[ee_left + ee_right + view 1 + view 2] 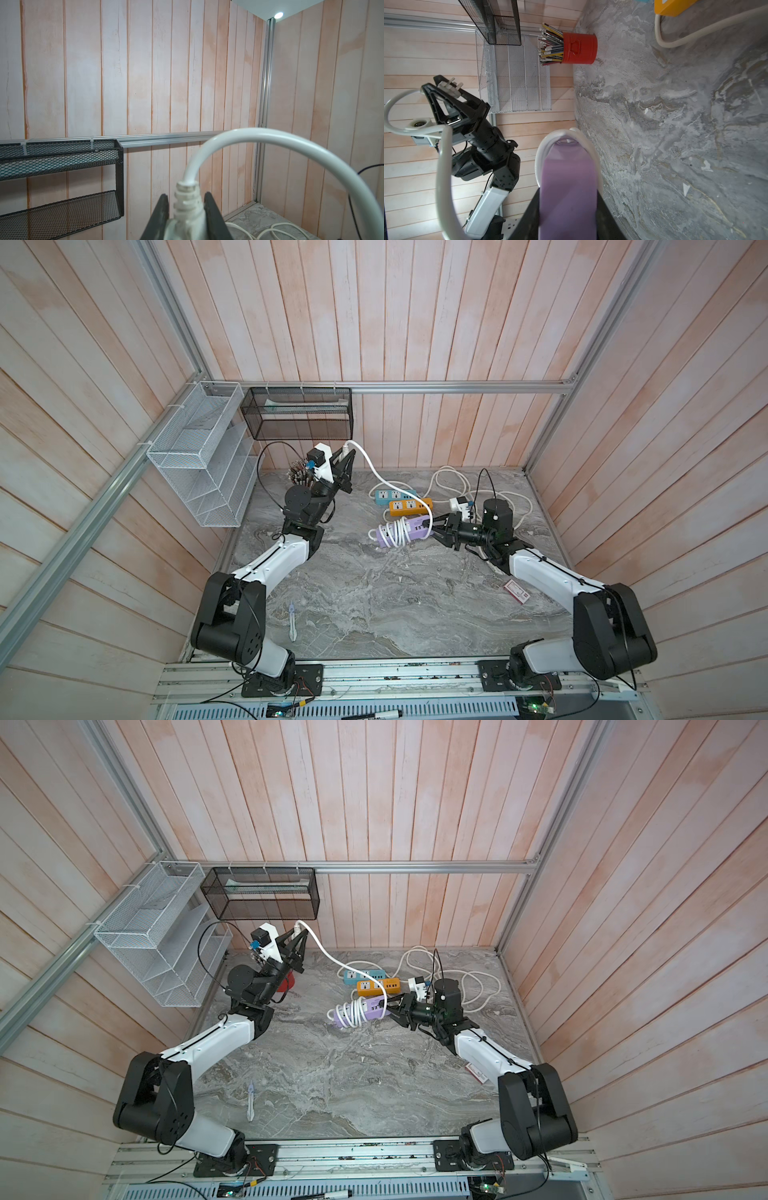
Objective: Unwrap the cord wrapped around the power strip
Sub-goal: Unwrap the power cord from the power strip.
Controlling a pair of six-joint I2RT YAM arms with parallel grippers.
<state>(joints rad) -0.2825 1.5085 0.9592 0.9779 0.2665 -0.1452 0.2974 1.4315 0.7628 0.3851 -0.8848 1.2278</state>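
Note:
A purple power strip (411,529) hangs in the air above the marble table, with a white cord (395,533) coiled in several loops around its left end. From those loops the cord rises in an arc to my left gripper (347,454), held high near the back wall. In the left wrist view that gripper (186,199) is shut on the cord's white plug (187,205). My right gripper (434,530) is shut on the strip's right end. The right wrist view shows the purple body (566,176) between the jaws of the right gripper (568,197), with cord loops (560,133) beyond.
A blue strip (392,494) and an orange strip (409,506) lie behind the purple one, their loose white cords (453,481) spread toward the back right. A red pencil cup (579,48) stands at the back left. Black basket (297,412) and white rack (203,456) hang on the walls.

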